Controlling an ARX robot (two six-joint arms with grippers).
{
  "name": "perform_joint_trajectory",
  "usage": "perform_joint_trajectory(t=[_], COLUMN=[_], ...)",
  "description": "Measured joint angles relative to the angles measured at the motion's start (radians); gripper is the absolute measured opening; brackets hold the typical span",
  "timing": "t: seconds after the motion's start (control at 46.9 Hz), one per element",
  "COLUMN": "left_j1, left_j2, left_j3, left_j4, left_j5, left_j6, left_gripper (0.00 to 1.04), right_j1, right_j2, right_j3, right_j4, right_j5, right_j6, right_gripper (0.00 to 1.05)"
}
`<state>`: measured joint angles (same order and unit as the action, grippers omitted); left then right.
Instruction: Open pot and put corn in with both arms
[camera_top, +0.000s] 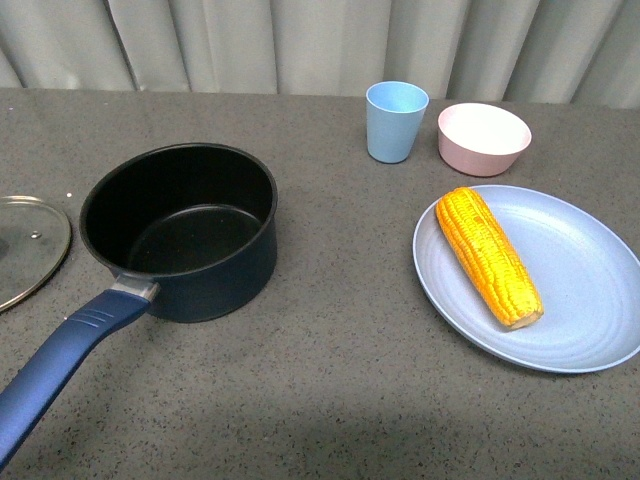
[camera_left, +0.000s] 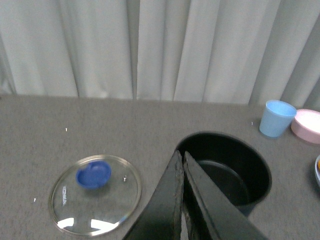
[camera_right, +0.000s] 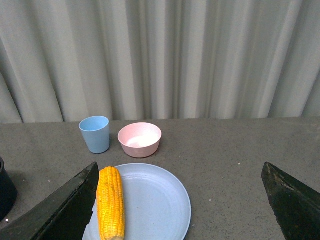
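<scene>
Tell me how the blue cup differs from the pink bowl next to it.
The cup is light blue; the bowl is pink with a paler inside. The cup is tall and narrow; the bowl is low and wide. Both stand upright on the grey table, side by side without touching, mouths open upward.

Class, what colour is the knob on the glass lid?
Blue; the left wrist view shows the knob best.

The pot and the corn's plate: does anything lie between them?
No. In the front view only bare grey table lies between the pot and the blue plate holding the corn.
</scene>
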<state>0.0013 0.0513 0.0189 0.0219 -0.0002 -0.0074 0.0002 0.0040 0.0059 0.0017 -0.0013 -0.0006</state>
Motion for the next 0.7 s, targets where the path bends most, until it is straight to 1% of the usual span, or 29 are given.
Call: perform_joint_trajectory(t=[0.064,0.256,0.277,0.298,0.32,0.341,0.362,0.383,0.426,0.447,0.49,0.554,0.575,0.596,0.618,0.703], left_j1=[0.0,0.0,0.0,0.0,0.0,0.0,0.0,0.0,0.0,0.0,0.0,0.0,0.0,0.0,0.0,0.0], left_j2=[-0.04,-0.045,-0.046,-0.046,-0.047,-0.047,-0.047,-0.047,-0.047,-0.047,-0.047,-0.047,-0.047,-0.047,-0.047,-0.047], left_j3=[0.0,0.0,0.0,0.0,0.0,0.0,0.0,0.0,0.0,0.0,0.0,0.0,0.0,0.0,0.0,0.0], left_j4=[-0.016,-0.02,-0.02,-0.02,-0.02,-0.02,-0.02,-0.02,-0.02,-0.02,-0.02,-0.02,-0.02,-0.02,-0.02,-0.02], left_j5=[0.0,0.0,0.0,0.0,0.0,0.0,0.0,0.0,0.0,-0.001,0.0,0.0,0.0,0.0,0.0,0.0], left_j6=[0.0,0.0,-0.001,0.0,0.0,0.0,0.0,0.0,0.0,0.0,0.0,0.0,0.0,0.0,0.0,0.0], left_gripper=[0.04,0.04,0.06,0.11,0.12,0.16,0.2,0.21,0.29,0.3,0.38,0.48,0.54,0.57,0.63,0.77], right_j1=[0.0,0.0,0.0,0.0,0.0,0.01,0.027,0.036,0.056,0.053,0.036,-0.021,-0.056,-0.069,-0.096,-0.13], right_j2=[0.0,0.0,0.0,0.0,0.0,0.003,0.014,0.022,0.063,0.092,0.145,0.28,0.373,0.416,0.519,0.75], right_j3=[0.0,0.0,0.0,0.0,0.0,-0.001,-0.002,-0.002,-0.002,-0.002,-0.002,0.0,0.004,0.008,0.024,0.093], right_j4=[0.0,0.0,0.0,0.0,0.0,0.011,0.04,0.058,0.142,0.185,0.249,0.374,0.441,0.467,0.522,0.589], right_j5=[0.0,0.0,0.0,0.0,0.001,0.035,0.103,0.139,0.261,0.303,0.328,0.304,0.274,0.26,0.23,0.153], right_j6=[0.0,0.0,0.0,0.0,0.0,-0.016,-0.043,-0.051,-0.105,-0.13,-0.16,-0.168,-0.167,-0.166,-0.158,-0.12], right_gripper=[0.95,0.95,0.95,0.95,0.95,0.95,0.95,0.95,0.95,0.95,0.95,0.95,0.95,0.95,0.95,0.95])
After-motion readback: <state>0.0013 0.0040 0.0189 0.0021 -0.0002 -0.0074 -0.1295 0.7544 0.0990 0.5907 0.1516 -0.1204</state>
